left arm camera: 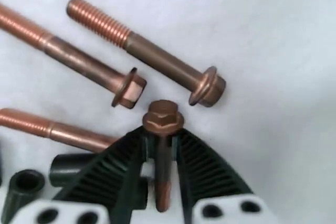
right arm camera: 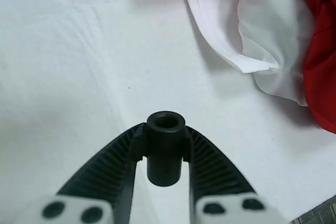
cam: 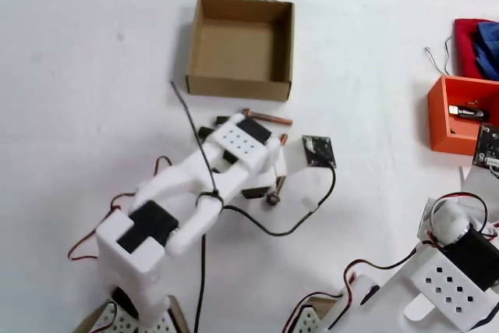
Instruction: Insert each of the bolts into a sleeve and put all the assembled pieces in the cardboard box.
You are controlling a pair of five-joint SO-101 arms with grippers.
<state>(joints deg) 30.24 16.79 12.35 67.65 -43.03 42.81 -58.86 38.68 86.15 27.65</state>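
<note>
Your counter [cam: 78, 76] carries the cardboard box [cam: 238, 88], which holds no assembled piece yet. Your left gripper [left arm camera: 163, 135] has its fingers [left arm camera: 207, 174] clamped on one bolt [left arm camera: 163, 120], and the right gripper [right arm camera: 164, 135] is clamped on a sleeve [right arm camera: 165, 153]. Three loose bolts [left arm camera: 157, 59] lie beside the held one, so all joining remains.

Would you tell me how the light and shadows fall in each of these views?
High view: soft, even light, the cardboard box lighter on its floor than on its walls. Left wrist view: a dull sheen runs along the loose bolts. Right wrist view: shadow gathers beside the white cloth; the sleeve in the right hand shows no glare.
</note>
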